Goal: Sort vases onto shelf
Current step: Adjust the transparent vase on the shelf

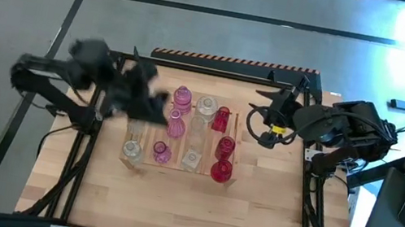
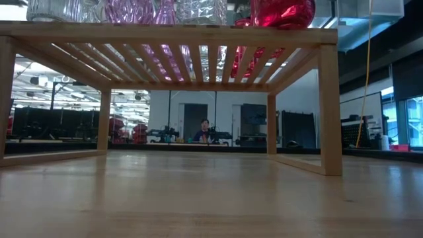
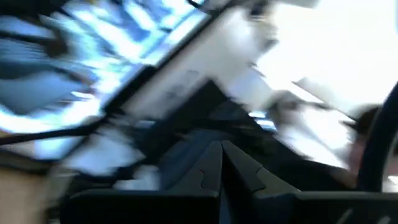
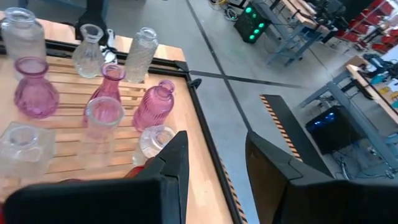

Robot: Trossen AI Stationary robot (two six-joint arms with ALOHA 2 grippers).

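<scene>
The light wooden shelf (image 1: 151,134) stands mid-table, and red, pink and clear glass vases stand upright on its slats: pink ones (image 1: 181,98), clear ones (image 1: 205,107) and red ones (image 1: 221,171). The low view looks under the shelf (image 2: 328,99), with the vase bases (image 2: 281,13) on top. My left gripper (image 1: 151,102) hovers at the shelf's far left corner, blurred; its fingers (image 3: 221,163) are shut and hold nothing. My right gripper (image 1: 259,111) hangs off the shelf's right side, open and empty (image 4: 216,171), with pink vases (image 4: 153,104) and clear vases (image 4: 140,55) ahead of it.
Bare plank tabletop (image 1: 170,207) lies between the shelf and the table's near edge, and some more to the right of the shelf (image 1: 273,183). A black frame (image 1: 308,222) runs along the table's sides. A person (image 2: 205,129) sits far off in the room behind.
</scene>
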